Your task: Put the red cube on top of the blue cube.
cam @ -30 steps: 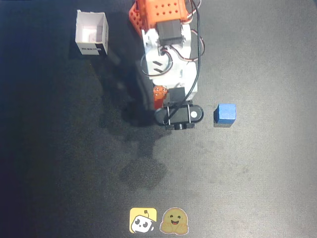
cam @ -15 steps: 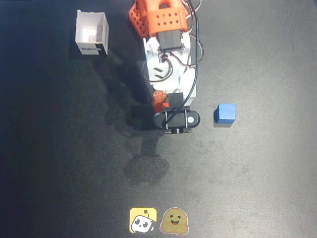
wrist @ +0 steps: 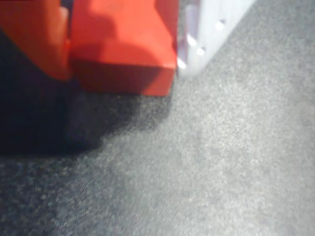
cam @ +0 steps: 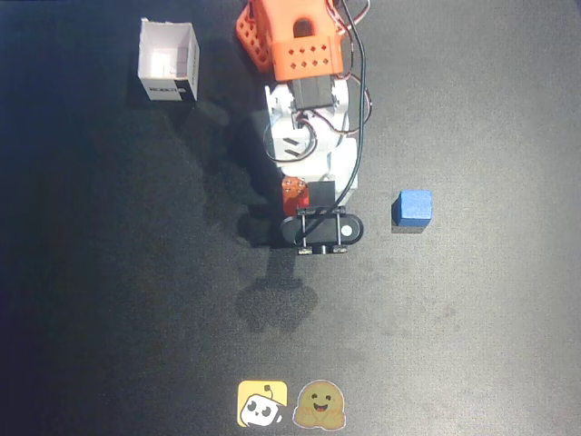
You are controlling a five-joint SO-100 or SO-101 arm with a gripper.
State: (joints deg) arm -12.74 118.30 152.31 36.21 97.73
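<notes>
Gripper (wrist: 123, 54): in the wrist view an orange finger (wrist: 34, 39) at upper left and a white finger (wrist: 206, 34) at upper right stand on either side of the red cube (wrist: 123, 49). Jaws part open, cube between them but not yet held. Cube's lower edge sits at or just over the dark mat (wrist: 206, 162); contact with the mat cannot be told, shadow spreads toward 7 o'clock.

Overhead view: the same cube (cam: 296, 198) shows only as a small red patch beneath the wrist, mostly covered by the black camera mount (cam: 320, 231) and the white arm (cam: 309, 136). Finger positions are not readable here; the wrist view alone gives them.

Overhead view alone shows the rest. Blue cube (cam: 414, 206) lies on the mat at 3 o'clock from the gripper, well apart, free-standing, not in the wrist view. White open box (cam: 169, 60) stands at 10 o'clock from the gripper, far off, near the top left. Orange arm base (cam: 295, 36) at 12 o'clock, black cables running down the arm. Two stickers, one yellow (cam: 262, 403) and one brown (cam: 319, 405), lie at 6 o'clock near the bottom edge.
</notes>
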